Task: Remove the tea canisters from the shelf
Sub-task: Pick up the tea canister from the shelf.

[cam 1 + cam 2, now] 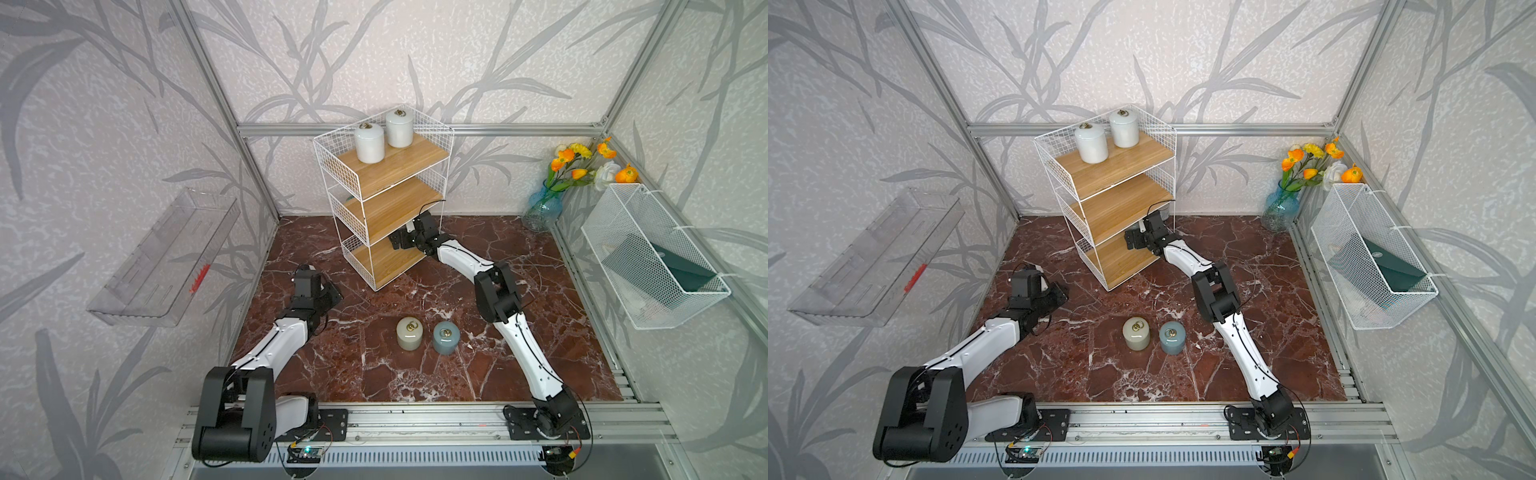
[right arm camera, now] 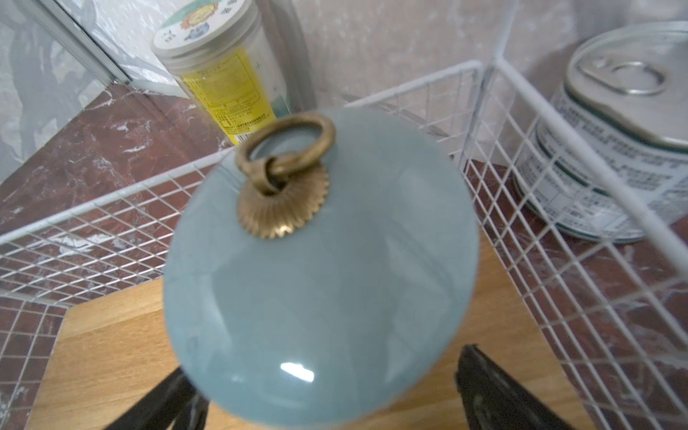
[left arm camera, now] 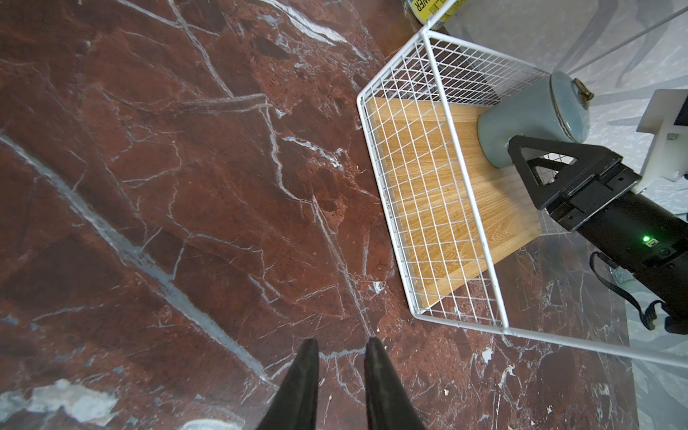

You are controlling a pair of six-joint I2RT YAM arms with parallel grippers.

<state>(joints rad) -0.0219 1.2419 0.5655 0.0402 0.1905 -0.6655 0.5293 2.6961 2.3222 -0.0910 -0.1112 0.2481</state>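
Blue-grey tea canister (image 2: 320, 283) stands upright on the bottom board (image 2: 111, 353) of the shelf (image 1: 338, 174), toward a back corner of the wire. It is glossy glazed ceramic, so I judge it stiff, fairly heavy for its size, slick, and breakable if dropped or knocked on the wire. The lid (image 3: 569, 100) looks like a separate piece with a brass ring (image 2: 327, 136) on top. The ring flops, so lifting by it risks the lid coming off and the body staying behind. Best hold is across the straight body wall below the lid seam, mid height, square on, with a firm squeeze. Lift only a little, since there is a board overhead, then draw it straight out the open front.

Right gripper (image 2: 324, 361) reaches into that tier with jaws wide, one finger on either side of the body. A gap shows at one finger, so it does not look clamped. Whether the other finger touches, I can't tell.

Left gripper (image 3: 342, 340) hangs over the bare marble tabletop (image 3: 167, 186) near the shelf's foot, jaws narrow, nothing between them.

On the top tier, a white canister (image 1: 369, 143) and its white twin (image 1: 400, 128) stand upright, close together.

On the tabletop well in front of the shelf, a beige canister (image 1: 409, 332) and a second blue-grey canister (image 1: 446, 337) stand side by side, not touching.

Outside the wire, behind the shelf, are a tin can (image 2: 614, 149) and a plastic jar (image 2: 223, 74) with a yellow label. Neither is a task item.
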